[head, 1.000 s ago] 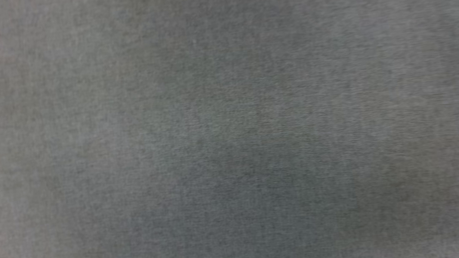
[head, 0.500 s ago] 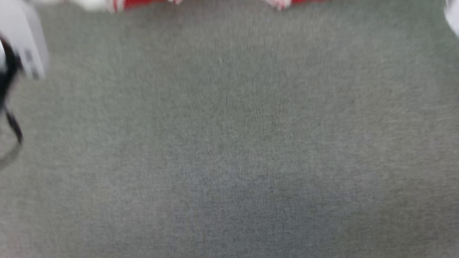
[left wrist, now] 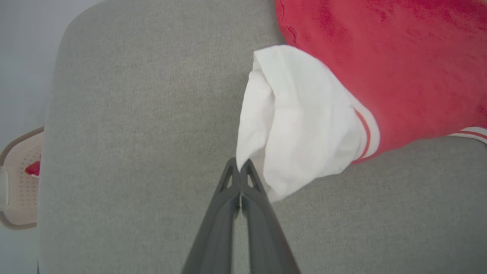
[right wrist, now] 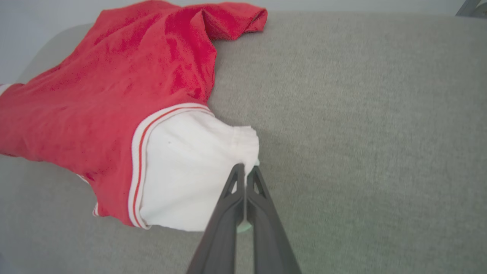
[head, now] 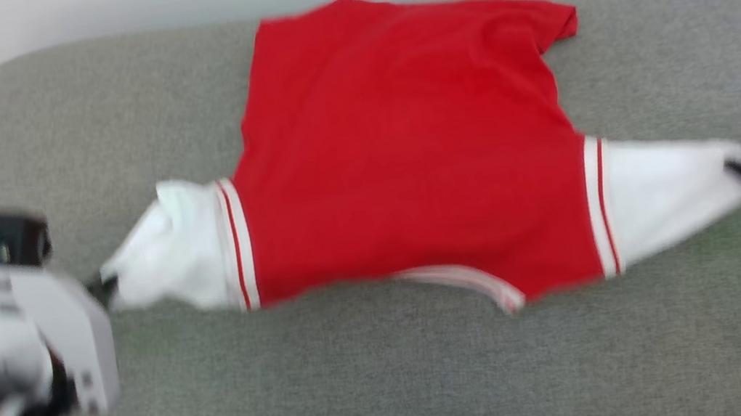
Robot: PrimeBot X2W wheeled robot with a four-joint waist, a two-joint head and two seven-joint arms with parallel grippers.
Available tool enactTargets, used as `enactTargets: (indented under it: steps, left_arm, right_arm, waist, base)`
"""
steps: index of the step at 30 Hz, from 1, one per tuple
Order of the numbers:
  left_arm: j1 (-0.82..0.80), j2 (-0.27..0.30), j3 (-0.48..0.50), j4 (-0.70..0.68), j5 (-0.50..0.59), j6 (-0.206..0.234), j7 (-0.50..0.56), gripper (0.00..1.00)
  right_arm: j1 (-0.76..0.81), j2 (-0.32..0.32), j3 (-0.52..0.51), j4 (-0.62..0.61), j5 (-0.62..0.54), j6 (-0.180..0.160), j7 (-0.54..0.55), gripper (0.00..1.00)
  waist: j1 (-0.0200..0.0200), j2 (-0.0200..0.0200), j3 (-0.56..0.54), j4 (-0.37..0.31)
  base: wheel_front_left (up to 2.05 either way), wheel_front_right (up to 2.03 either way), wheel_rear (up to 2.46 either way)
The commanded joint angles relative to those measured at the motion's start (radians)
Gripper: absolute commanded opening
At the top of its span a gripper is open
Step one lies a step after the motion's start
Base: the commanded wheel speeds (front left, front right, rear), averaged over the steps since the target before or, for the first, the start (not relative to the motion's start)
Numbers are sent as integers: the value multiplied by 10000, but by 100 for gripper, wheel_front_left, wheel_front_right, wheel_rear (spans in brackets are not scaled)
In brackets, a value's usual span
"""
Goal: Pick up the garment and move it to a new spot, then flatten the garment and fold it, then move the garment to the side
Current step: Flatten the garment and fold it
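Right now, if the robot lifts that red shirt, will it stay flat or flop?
Probably flop: the garment wrinkles and bunches near its pinched sleeve tips. Likely light too: left fingers and right fingers stretch it by corners alone.

text: none legible | garment (head: 407, 158): no readable print, label or number | signs: none

The garment (head: 407, 158), a red T-shirt with white sleeve ends, lies spread on the grey counter (head: 370, 399), sleeves stretched outward, collar nearest, far hem corner rumpled.
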Motion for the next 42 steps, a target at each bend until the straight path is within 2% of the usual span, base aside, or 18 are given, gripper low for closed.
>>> enactTargets:
  steps: [1,8,13,17,21,26,27,28,29,33,38,42]
  left_arm:
    - [529,255,104,-479,-181,326,73,0]
    - [3420,1694,616,-3385,-1391,2218,336,0]
    - [4855,2411,1023,-4439,-1927,3165,63,0]
    - [5513,2687,1182,-4762,-2066,3359,-272,0]
    - [5541,2405,923,-4650,-1795,3003,-541,0]
    - [5045,1829,516,-4108,-1331,2567,-688,0]
    - [4935,1689,437,-3985,-1261,2470,-708,0]
    - [4831,1589,345,-3880,-1156,2368,-723,0]
    - [4719,1465,297,-3780,-1095,2269,-770,0]
    - [4415,1080,125,-3518,-930,2000,-887,0]
    - [4120,823,41,-3438,-598,1844,-1154,0]
    - [3773,587,-58,-3484,-314,1737,-1280,0]
  right_arm:
    - [420,-89,-105,-211,174,-15,303,0]
    - [2907,-481,-873,-1723,567,-15,2601,0]
    - [4585,-613,-1845,-2764,552,-15,4002,0]
    - [5234,-248,-2696,-3365,82,-17,4415,0]
    - [5209,421,-2915,-3578,-831,-17,4546,0]
    - [4775,1082,-2564,-3072,-1823,-15,4241,0]
    - [4694,1183,-2586,-2884,-2030,-17,4151,31]
    - [4602,1268,-2575,-2718,-2165,-17,4069,94]
    - [4552,1362,-2548,-2599,-2267,-18,4031,100]
    - [4353,1436,-2767,-2737,-2378,-20,3994,100]
    - [3932,1453,-3354,-4014,-2315,-15,3880,100]
    - [3095,1731,-3767,-4909,-2673,-17,3562,100]
  waist:
    - [0,0,-219,-119]
    - [0,0,-205,-76]
    - [0,0,-42,17]
    - [0,0,145,20]
    - [0,0,307,9]
    - [0,0,417,22]
    - [0,0,437,35]
    - [0,0,457,51]
    - [0,0,488,75]
    - [0,0,591,166]
    - [0,0,845,291]
    - [0,0,1192,462]
  base:
    - [0,0,0]
    - [0,0,0]
    - [0,0,0]
    - [0,0,0]
    - [0,0,0]
    - [0,0,0]
    - [0,0,0]
    - [0,0,0]
    - [0,0,0]
    - [0,0,0]
    - [0,0,0]
    - [0,0,0]
